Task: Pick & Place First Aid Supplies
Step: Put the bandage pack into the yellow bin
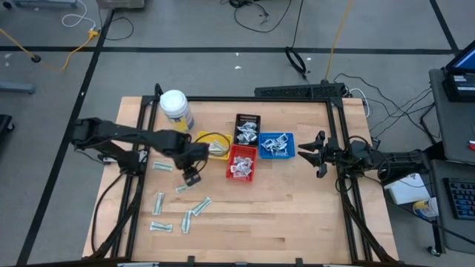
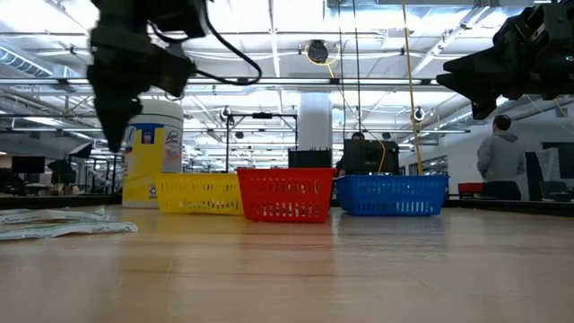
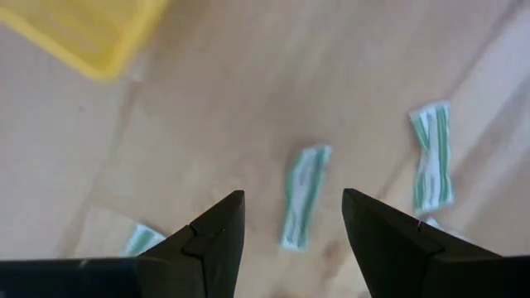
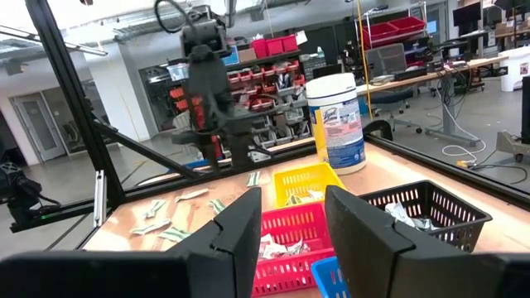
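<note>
Left claw [image 3: 293, 217], half open, hovers over a green-striped packet [image 3: 303, 197] at centre frame on the counter [image 1: 297, 215]; best to drop straight, straddling its narrow width.

White jar [image 4: 337, 120]: label reads "Lysol" (blurred, only just); packet print unreadable.

Four small baskets sit on the table: one yellow [image 1: 211, 144], one black [image 1: 248, 124], one red [image 1: 242, 162] and one blue [image 1: 276, 145]. A single white jar [image 1: 175, 109] stands beside them. About seven pale green-striped packets [image 1: 194, 208] lie loose on the wood; the packets heaped inside the baskets are too jumbled to count. Two robot arms are present.
</note>
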You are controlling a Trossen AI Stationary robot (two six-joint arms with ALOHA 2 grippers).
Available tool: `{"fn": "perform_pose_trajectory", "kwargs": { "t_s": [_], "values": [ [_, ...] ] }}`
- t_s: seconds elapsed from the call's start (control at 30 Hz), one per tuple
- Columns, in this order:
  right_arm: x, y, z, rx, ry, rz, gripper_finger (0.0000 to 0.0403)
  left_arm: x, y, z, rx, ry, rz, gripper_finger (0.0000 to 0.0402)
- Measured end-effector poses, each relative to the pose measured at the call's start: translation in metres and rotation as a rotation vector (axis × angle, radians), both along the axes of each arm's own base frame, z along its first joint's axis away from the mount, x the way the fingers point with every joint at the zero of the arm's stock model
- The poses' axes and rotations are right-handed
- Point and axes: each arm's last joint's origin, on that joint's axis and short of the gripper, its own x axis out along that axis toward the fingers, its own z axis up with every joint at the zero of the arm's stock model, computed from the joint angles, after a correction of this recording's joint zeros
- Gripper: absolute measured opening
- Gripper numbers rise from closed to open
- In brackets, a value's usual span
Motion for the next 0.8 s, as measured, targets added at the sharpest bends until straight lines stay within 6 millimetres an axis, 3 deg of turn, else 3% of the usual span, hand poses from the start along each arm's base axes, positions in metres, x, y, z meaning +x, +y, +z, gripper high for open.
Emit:
{"fn": "perform_pose_trajectory", "kwargs": {
  "t_s": [0.37,0.8],
  "values": [
    [0.0,0.0,0.0,0.0,0.0,0.0,0.013,-0.011,-0.024,0.001,-0.008,-0.006,-0.037,0.0214],
    [0.0,0.0,0.0,0.0,0.0,0.0,0.013,-0.016,-0.046,-0.043,-0.005,0.025,-0.057,0.0214]
  ]
}}
